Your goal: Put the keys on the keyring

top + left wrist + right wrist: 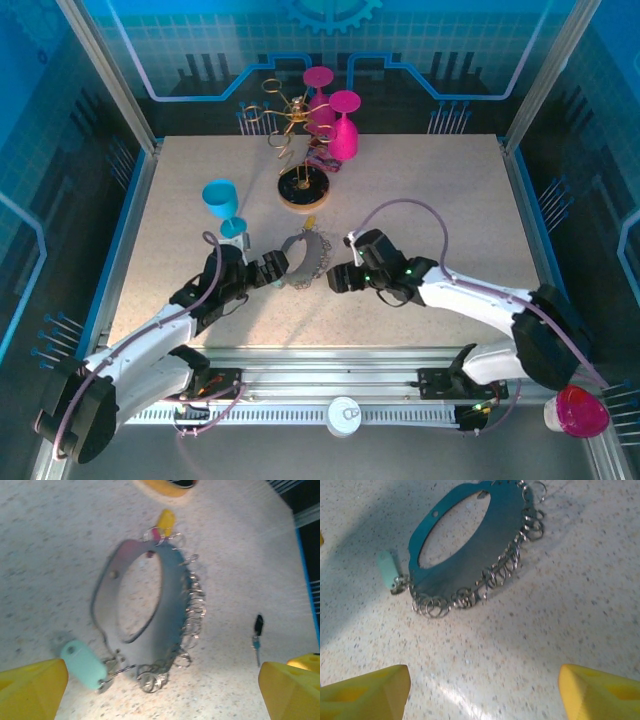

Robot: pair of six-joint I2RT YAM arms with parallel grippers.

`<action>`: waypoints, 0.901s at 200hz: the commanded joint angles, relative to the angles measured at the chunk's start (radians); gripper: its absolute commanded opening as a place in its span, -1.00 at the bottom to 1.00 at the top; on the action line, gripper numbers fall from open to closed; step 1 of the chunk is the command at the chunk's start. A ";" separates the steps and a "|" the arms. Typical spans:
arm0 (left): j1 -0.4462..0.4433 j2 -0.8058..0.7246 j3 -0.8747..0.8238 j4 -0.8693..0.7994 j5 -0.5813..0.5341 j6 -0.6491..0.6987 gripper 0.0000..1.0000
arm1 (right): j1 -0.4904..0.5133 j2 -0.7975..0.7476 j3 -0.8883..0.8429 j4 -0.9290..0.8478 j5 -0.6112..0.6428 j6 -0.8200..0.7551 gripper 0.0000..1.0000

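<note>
1. My left pincer gapes wide and empty, its fingertips cropped at the frame's corners. My right pincer is spread too, holding nothing.
2. The keyring lies flat between them, its fringe blurred.
3. It rests on a speckled table inside blue walls.
4. The key lies apart beside the keyring, black head away from my left pincer, blade toward it.

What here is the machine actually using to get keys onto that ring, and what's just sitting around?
For the job:
- keyring
- black-headed key, lying apart from the ring
- teal tag and yellow tag, at the ring's fringe

Just lying about:
- blue goblet
- pink goblets
- gold wire rack and its wooden disc
</note>
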 commanded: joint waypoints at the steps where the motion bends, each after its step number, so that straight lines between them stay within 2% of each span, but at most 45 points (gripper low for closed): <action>1: -0.005 -0.021 0.056 -0.140 -0.074 -0.068 0.98 | -0.007 0.084 0.092 0.007 0.006 -0.004 0.53; 42: -0.004 0.049 0.159 -0.216 -0.082 -0.007 0.94 | -0.095 0.216 0.246 -0.054 -0.054 0.007 0.22; 80: -0.004 0.150 0.223 -0.192 -0.039 0.038 0.93 | -0.171 0.287 0.318 -0.082 -0.103 -0.013 0.08; 107: -0.004 0.225 0.277 -0.159 0.017 0.089 0.91 | -0.256 0.314 0.326 -0.030 -0.217 -0.097 -0.01; 128: -0.005 0.275 0.326 -0.164 0.046 0.104 0.91 | -0.302 0.323 0.353 0.005 -0.326 -0.294 0.02; 153: -0.004 0.282 0.317 -0.112 0.033 0.077 0.91 | -0.299 0.327 0.448 -0.079 -0.305 -0.671 0.21; 167: -0.004 0.276 0.298 -0.071 0.016 0.052 0.91 | -0.303 0.323 0.447 -0.031 -0.298 -0.864 0.26; 180: -0.002 0.271 0.276 -0.035 -0.001 0.028 0.91 | -0.319 0.335 0.433 0.033 -0.369 -1.040 0.26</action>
